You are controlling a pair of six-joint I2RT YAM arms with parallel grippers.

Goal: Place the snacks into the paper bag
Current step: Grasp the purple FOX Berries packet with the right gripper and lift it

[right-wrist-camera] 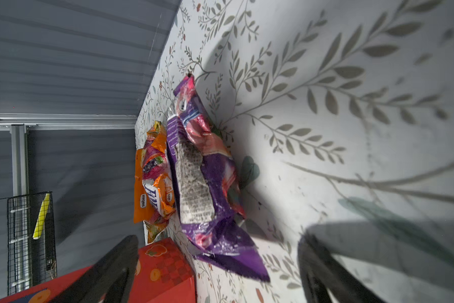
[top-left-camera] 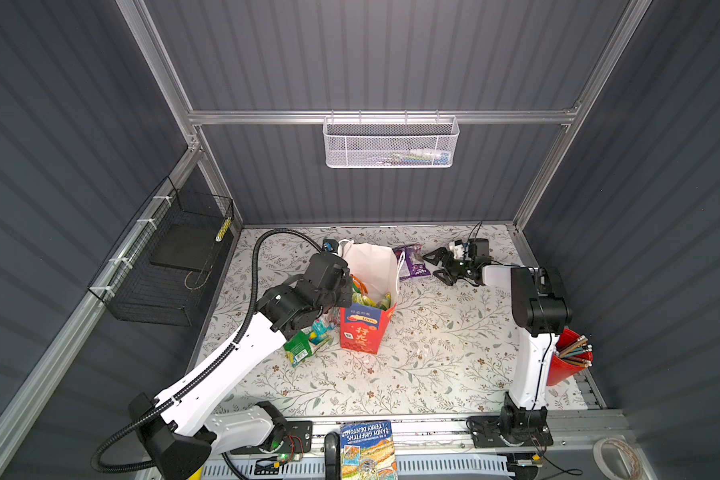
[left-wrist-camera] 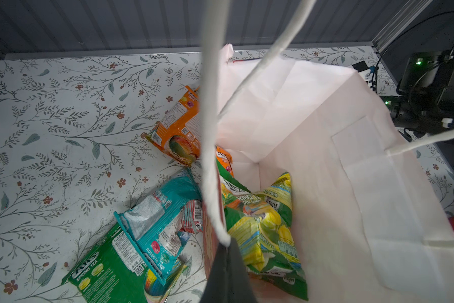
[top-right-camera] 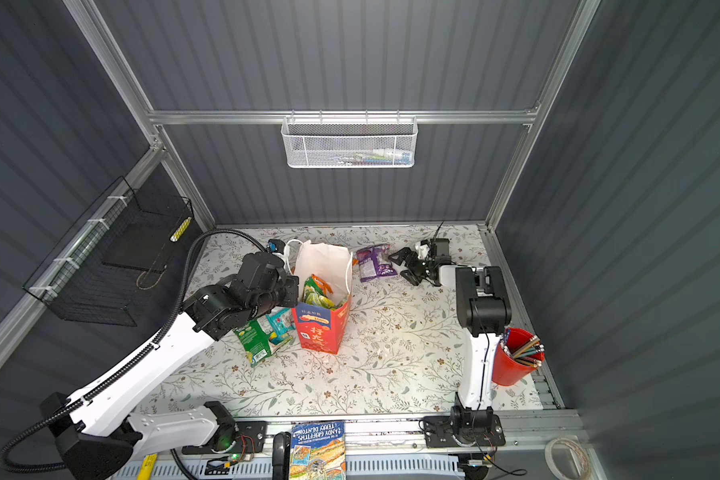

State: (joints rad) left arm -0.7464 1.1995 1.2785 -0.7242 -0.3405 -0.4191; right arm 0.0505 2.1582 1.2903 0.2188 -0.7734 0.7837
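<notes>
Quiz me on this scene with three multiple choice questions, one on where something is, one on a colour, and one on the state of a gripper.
1. Where is the purple packet? A: on the table, outside the paper bag. B: inside it. C: hanging on its handle.
2. What colour is the pencil cup? A: green. B: white. C: red.
3. The right gripper is: A: shut on a packet. B: open. C: shut on a cord.
Answers: 1 A, it lies flat on the table beside the bag. 2 C, both top views show it red. 3 B, its jaws stand wide apart, gripping nothing.
</notes>
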